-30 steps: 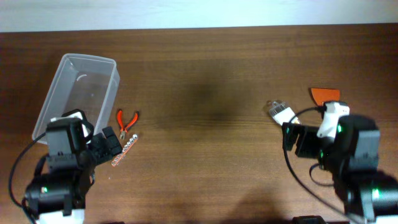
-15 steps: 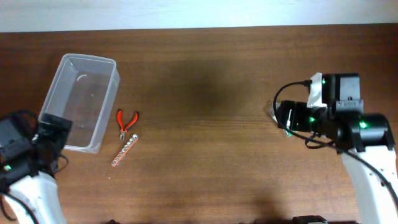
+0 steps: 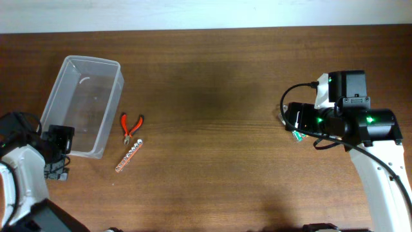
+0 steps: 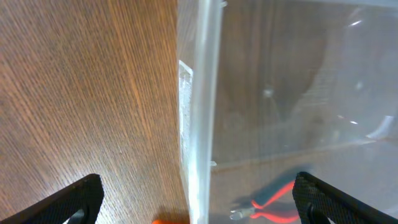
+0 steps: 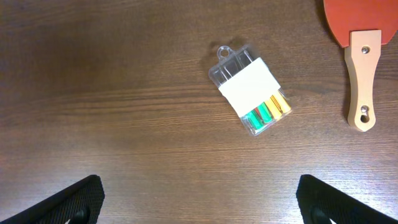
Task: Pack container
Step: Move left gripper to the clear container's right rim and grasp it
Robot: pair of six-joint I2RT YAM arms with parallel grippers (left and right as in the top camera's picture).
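Container: we see the container [image 3: 90,60] standing open side up on the left of the table [image 3: 206,77], towards the far edge.
Left gripper: the left gripper [image 4: 199,205] has its fingers spread wide at the container's near left corner. One wall runs between them in the wrist view, and we cannot tell whether they touch it.
Right gripper: the right gripper [image 5: 199,202] also has its fingers wide apart and holds nothing.
Beside the container: red-handled pliers [image 3: 131,127] lie to its right, with a beaded strip [image 3: 128,156] nearer.
Right side: we find a clear case [image 5: 252,88] and an orange paddle [image 5: 356,37] lying flat.
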